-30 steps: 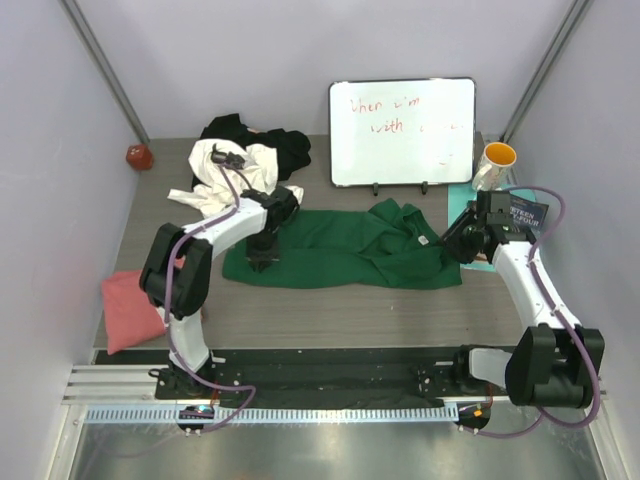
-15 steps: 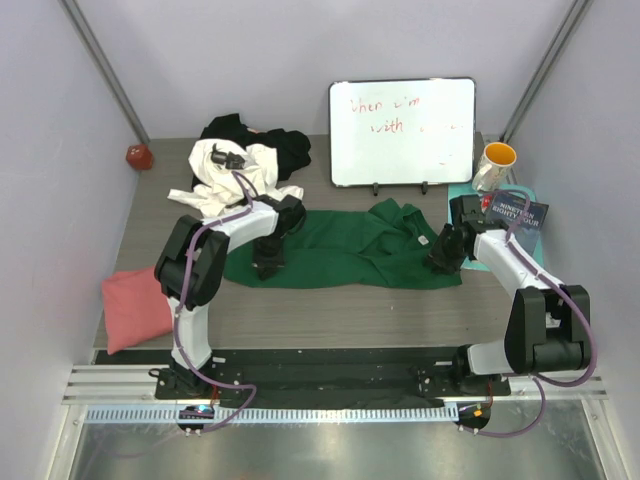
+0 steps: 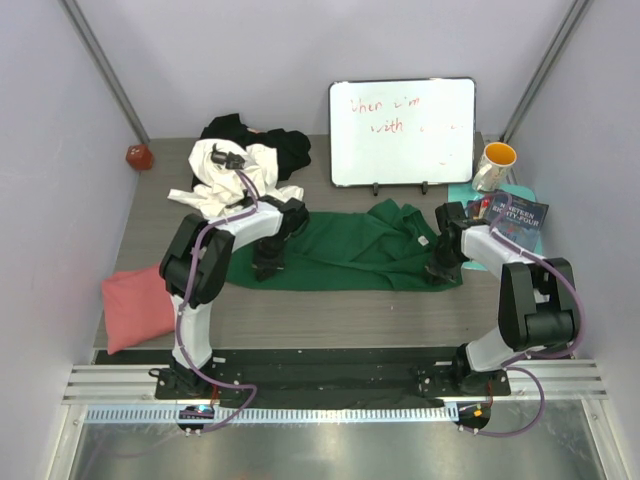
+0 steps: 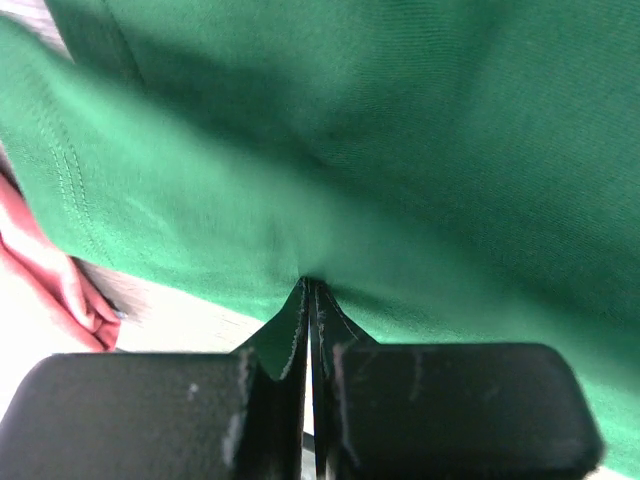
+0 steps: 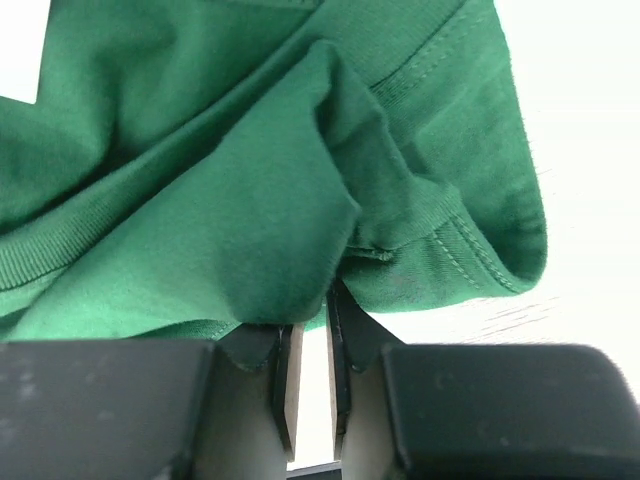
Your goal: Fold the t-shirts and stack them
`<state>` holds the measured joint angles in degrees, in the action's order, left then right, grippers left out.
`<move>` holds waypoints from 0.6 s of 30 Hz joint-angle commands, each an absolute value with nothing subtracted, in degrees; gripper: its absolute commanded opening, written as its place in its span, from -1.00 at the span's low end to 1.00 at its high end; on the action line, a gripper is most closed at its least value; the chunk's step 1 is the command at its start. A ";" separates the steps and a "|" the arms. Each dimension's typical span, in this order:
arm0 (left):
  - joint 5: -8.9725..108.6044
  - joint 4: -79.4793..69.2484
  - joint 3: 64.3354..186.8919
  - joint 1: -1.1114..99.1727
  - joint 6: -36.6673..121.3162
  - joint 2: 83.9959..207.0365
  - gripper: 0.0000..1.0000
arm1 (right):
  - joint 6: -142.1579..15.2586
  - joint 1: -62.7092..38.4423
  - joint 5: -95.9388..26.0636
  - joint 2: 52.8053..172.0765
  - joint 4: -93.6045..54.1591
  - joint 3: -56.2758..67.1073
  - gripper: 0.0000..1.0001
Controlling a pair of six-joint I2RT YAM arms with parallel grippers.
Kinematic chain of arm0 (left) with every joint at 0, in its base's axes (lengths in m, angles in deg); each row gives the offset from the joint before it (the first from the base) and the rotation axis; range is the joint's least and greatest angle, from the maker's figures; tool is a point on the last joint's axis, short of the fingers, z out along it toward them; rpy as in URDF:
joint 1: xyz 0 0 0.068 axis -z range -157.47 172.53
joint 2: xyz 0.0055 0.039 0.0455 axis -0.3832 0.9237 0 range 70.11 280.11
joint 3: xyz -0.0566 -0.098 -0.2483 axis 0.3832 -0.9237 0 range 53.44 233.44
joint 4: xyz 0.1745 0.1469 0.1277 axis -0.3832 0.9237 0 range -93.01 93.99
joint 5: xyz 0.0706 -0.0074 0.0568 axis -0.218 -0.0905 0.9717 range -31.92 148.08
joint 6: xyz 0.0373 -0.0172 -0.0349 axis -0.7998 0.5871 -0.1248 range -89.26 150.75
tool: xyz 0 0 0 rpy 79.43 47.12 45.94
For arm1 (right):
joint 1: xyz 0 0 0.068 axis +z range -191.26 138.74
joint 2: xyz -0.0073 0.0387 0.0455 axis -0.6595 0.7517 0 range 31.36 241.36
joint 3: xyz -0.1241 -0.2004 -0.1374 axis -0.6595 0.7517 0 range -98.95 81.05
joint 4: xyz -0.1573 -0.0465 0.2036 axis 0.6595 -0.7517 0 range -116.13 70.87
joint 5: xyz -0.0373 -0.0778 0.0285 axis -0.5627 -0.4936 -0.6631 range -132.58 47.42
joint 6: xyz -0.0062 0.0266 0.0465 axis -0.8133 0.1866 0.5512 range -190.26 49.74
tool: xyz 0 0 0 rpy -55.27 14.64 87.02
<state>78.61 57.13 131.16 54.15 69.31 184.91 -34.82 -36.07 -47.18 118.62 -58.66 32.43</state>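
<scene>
The green tee (image 3: 340, 245) was clamped by the left gripper (image 4: 308, 300); its hem was met by the right gripper (image 5: 310, 325), barely parted, hold unclear

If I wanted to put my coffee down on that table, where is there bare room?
Two bare patches: the strip of table between the dark green t-shirt and the near edge, and the left side between the red ball and the salmon pink t-shirt. The back is crowded: the pile of white and black t-shirts, whiteboard, mug and book.

green tee (image 3: 340, 250) spread | white tee (image 3: 215, 170), black tee (image 3: 290, 150) heaped | pink tee (image 3: 135, 305) crumpled
</scene>
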 commanded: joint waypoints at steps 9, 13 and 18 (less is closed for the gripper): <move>82.07 57.19 127.98 53.56 70.21 190.69 -0.99 | -37.57 -36.69 -53.65 121.18 -60.70 28.23 -0.61; 79.88 55.80 129.29 53.64 68.37 189.56 -0.99 | -37.57 -36.69 -51.02 119.00 -59.30 27.00 -0.43; 79.00 55.87 132.01 53.56 66.08 188.41 -0.99 | -37.92 -36.78 -49.87 115.48 -59.21 21.56 -0.16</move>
